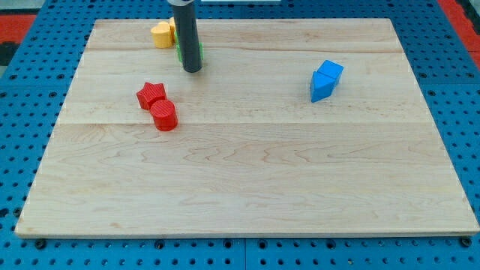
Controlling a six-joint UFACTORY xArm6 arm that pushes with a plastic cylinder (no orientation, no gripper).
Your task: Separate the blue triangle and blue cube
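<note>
The blue cube (331,70) and the blue triangle (322,88) sit touching each other at the view's right, the triangle just below and left of the cube. My tip (192,70) rests on the board at the upper left of centre, far to the left of both blue blocks. A green block (201,52) is mostly hidden behind the rod, right at the tip.
Yellow blocks (162,34) lie near the board's top edge, left of the rod. A red star (151,94) and a red cylinder (164,115) sit touching, below and left of the tip. The wooden board (247,180) lies on a blue pegboard.
</note>
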